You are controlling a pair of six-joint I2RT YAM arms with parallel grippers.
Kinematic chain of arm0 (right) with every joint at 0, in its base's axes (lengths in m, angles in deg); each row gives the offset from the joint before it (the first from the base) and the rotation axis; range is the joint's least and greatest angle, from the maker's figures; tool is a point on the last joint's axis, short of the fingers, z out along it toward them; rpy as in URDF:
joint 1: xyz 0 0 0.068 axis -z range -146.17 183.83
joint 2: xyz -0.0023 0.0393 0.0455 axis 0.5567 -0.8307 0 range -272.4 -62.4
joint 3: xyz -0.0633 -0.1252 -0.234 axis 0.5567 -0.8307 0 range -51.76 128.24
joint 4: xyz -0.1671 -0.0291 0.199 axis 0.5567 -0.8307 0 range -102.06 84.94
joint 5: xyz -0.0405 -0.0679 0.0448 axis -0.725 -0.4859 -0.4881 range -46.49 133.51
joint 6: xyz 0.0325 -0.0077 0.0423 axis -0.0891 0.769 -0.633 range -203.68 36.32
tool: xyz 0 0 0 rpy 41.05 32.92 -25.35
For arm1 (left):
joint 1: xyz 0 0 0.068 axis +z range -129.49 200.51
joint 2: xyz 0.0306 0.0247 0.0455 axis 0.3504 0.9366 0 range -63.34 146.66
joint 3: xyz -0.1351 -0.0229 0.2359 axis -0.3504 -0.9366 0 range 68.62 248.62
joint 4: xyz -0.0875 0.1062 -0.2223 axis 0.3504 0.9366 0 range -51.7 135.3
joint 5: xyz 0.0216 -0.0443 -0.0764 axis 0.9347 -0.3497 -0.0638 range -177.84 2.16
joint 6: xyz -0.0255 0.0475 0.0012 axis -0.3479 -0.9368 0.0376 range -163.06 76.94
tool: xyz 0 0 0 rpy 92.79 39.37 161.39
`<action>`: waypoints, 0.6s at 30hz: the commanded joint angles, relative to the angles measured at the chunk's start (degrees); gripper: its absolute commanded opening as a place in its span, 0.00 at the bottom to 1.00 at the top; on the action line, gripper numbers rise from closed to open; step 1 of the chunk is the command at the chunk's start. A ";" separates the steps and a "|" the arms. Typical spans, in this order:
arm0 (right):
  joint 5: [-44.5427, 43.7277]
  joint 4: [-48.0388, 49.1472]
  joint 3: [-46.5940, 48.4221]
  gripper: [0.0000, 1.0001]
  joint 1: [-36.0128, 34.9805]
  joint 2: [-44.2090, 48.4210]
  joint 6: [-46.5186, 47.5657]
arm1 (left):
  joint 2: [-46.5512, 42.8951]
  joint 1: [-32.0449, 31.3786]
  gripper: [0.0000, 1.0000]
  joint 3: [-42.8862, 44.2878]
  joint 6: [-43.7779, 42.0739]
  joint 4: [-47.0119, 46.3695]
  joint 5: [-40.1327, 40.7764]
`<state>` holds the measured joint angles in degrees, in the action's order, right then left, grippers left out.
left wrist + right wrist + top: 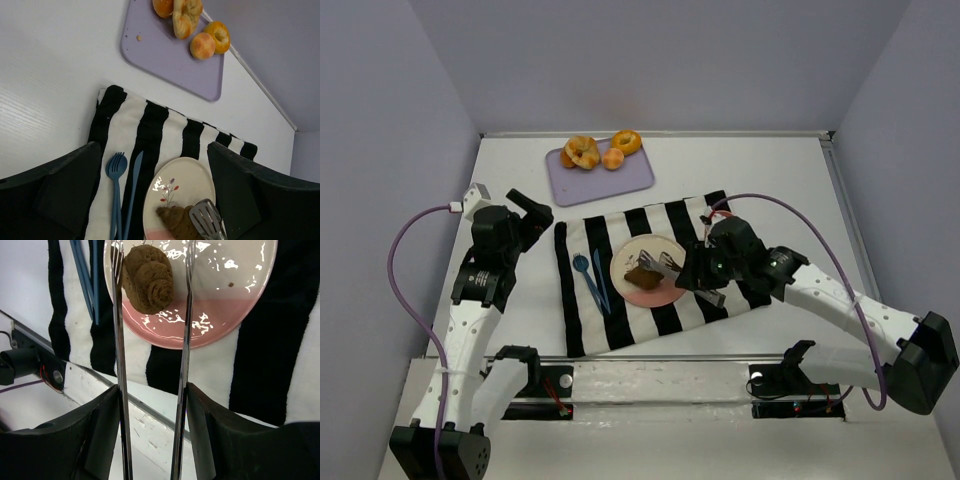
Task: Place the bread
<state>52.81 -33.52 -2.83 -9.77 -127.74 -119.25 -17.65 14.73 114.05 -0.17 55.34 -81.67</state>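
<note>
The bread [644,277], a small dark brown pastry, lies mostly on the cream part of a cream and pink plate [648,250] on the striped cloth. It also shows in the left wrist view [179,223] and the right wrist view [149,277]. My right gripper [706,274] [152,405] is shut on metal tongs [669,265] [120,340]. The tong arms straddle the bread; the left arm touches it and a gap shows at the right arm. My left gripper [532,212] [152,167] is open and empty, above the table left of the cloth.
A blue fork [583,272] and knife [600,280] lie on the black-and-white cloth [665,222] left of the plate. A lilac board [620,182] at the back holds golden buns [582,152] and a ring doughnut [626,141]. A metal rail runs along the near edge.
</note>
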 commanded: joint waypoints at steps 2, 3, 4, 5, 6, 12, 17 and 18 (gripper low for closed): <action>-5.25 -3.78 5.74 0.58 -0.35 1.27 1.82 | -0.95 -0.02 0.99 0.01 -0.62 -0.43 0.94; -6.30 -4.66 6.70 0.58 -0.35 1.27 2.08 | -1.13 -0.02 0.99 0.18 -0.62 -0.51 1.03; -6.75 -5.01 7.32 0.58 -0.35 1.36 2.61 | -1.22 -0.02 0.99 0.10 -0.62 -0.43 1.03; -8.58 -6.06 8.11 0.58 -0.35 1.27 2.96 | -1.22 -0.02 0.99 0.27 -0.62 -0.34 1.21; -9.55 -6.59 8.90 0.58 -0.35 1.18 3.23 | -1.31 -0.02 0.99 0.27 -0.71 -0.25 1.38; -19.31 -9.32 16.80 0.59 -0.35 -0.66 5.51 | -1.83 -0.02 0.99 0.45 -0.62 -0.16 1.91; -26.41 -7.41 22.70 0.59 -0.35 -3.38 7.88 | -2.19 -0.02 0.99 0.71 -0.53 0.01 2.26; -28.00 -6.61 23.66 0.58 -0.35 -3.74 8.67 | -2.19 -0.02 0.99 0.71 -0.53 0.01 2.35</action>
<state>33.90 -43.16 15.44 -9.77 -130.32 -114.01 -18.70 14.73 114.05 -0.17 55.99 -80.14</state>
